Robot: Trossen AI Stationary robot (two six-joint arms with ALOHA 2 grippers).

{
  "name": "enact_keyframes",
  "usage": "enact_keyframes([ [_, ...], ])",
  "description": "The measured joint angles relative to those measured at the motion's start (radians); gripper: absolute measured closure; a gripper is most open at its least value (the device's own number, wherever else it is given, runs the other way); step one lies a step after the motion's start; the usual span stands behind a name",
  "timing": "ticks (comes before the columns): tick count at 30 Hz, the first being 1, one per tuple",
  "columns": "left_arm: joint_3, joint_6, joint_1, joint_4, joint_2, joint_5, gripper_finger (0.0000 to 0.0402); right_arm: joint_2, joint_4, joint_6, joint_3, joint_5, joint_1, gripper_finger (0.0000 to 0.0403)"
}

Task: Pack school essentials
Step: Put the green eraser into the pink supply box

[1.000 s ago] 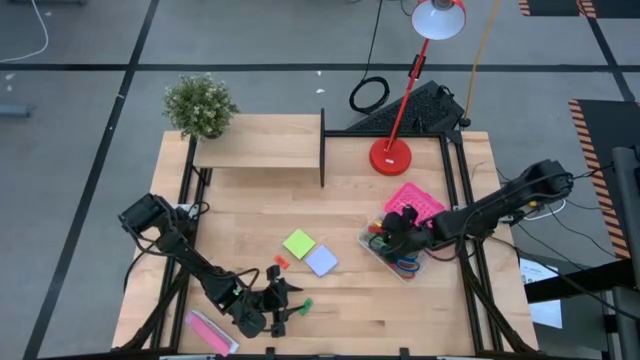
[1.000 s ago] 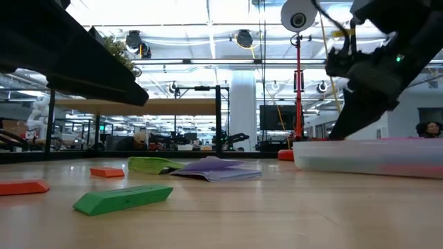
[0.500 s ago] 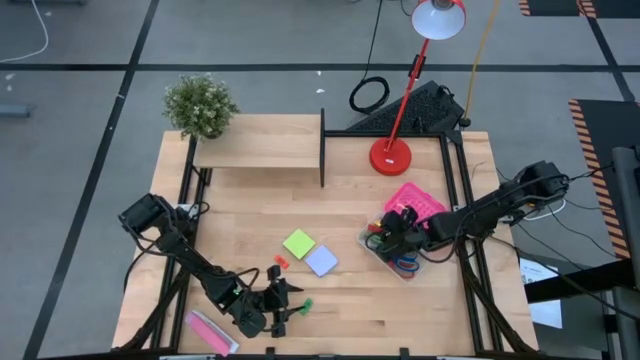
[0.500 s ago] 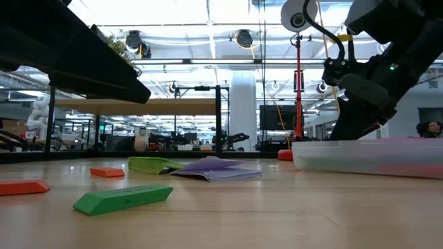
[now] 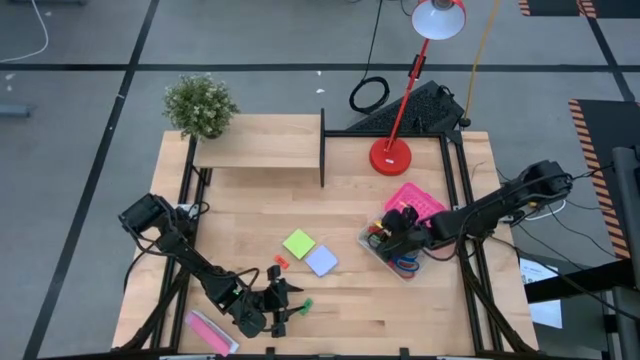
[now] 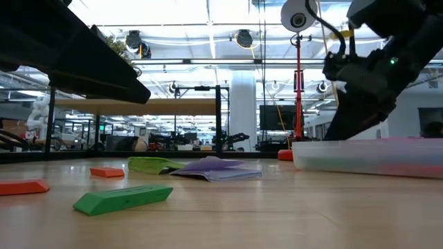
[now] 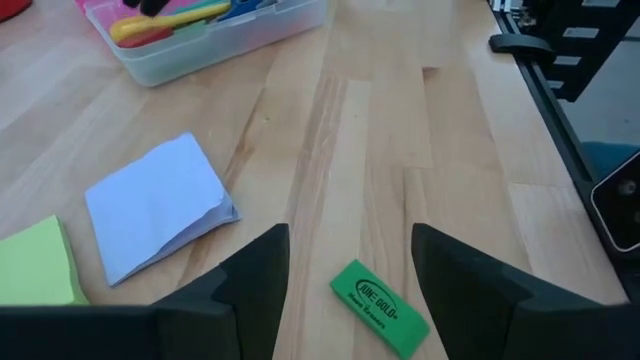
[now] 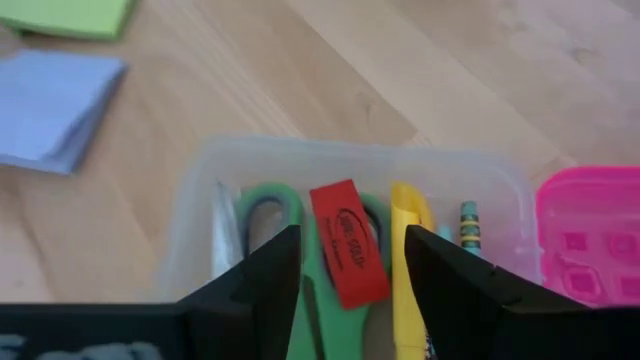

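My right gripper hangs open over the far end of the clear plastic box. In the box, a red eraser lies on green-handled scissors, beside a yellow pen. The fingers stand on either side of the eraser without touching it. My left gripper is open and low over the table near the front edge. A green eraser lies flat on the wood just ahead of its fingers. A green sticky pad and a pale-blue sticky pad lie mid-table, with small red-orange blocks beside them.
The pink perforated lid lies beside the box's far side. A red desk lamp, a wooden shelf and a potted plant stand at the back. A pink-and-white packet lies at the front left corner.
My right gripper has dipped a little over the box and come back up, its fingers opening wider. My left arm and the things on the table have kept still.
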Motion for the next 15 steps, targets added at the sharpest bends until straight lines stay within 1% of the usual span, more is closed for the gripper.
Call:
enact_keyframes([
  [5, 0.0, -0.066, 0.0, -0.002, 0.005, 0.001, 0.0188, -0.073, 0.002, -0.016, 0.0, -0.004, 0.028, 0.0231],
  [9, 0.01, -0.085, -0.025, 0.022, 0.05, 0.004, 0.0188, -0.133, 0.007, -0.03, 0.0, -0.004, 0.076, 0.0231],
  [11, 0.05, -0.103, -0.036, 0.017, 0.079, 0.004, 0.0188, -0.162, 0.013, -0.041, 0.0, -0.004, 0.104, 0.0231],
  [15, 0.154, -0.172, -0.04, -0.122, 0.133, -0.012, 0.0188, -0.215, 0.025, -0.063, 0.0, -0.003, 0.142, 0.0231],
])
